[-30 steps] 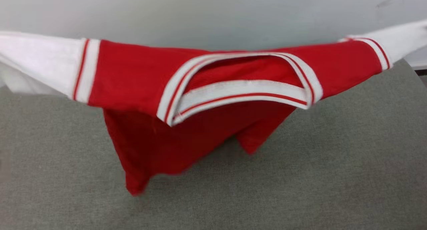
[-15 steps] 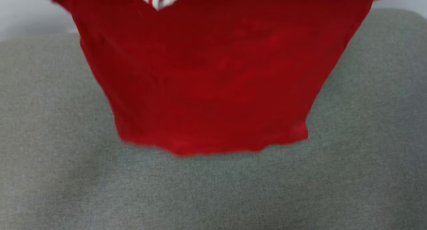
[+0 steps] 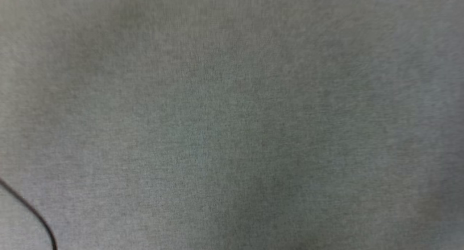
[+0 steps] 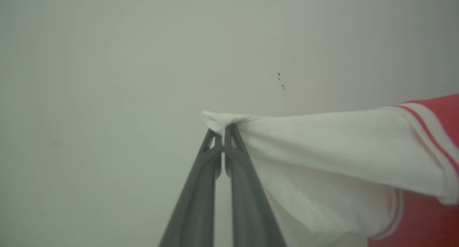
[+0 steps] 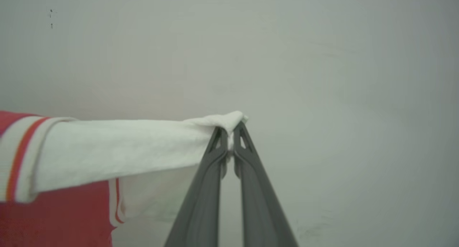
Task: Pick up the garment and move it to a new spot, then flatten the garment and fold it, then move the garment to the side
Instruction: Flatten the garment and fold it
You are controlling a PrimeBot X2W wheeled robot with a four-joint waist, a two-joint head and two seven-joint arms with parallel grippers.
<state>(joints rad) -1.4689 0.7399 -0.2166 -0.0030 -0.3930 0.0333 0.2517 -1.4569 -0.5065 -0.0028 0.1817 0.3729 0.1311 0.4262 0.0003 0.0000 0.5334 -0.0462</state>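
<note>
Shifted since half a second ago: head view now faces grey fabric, dark cable at lower left. Left gripper is clamped on one white sleeve tip of the garment at mid-frame, red body at the right edge. Right gripper pinches the other sleeve tip at mid-frame, red body lower left, pale wall behind.

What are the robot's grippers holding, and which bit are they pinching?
The garment. The left gripper pinches the tip of one white sleeve; the right gripper pinches the tip of the other.
</note>
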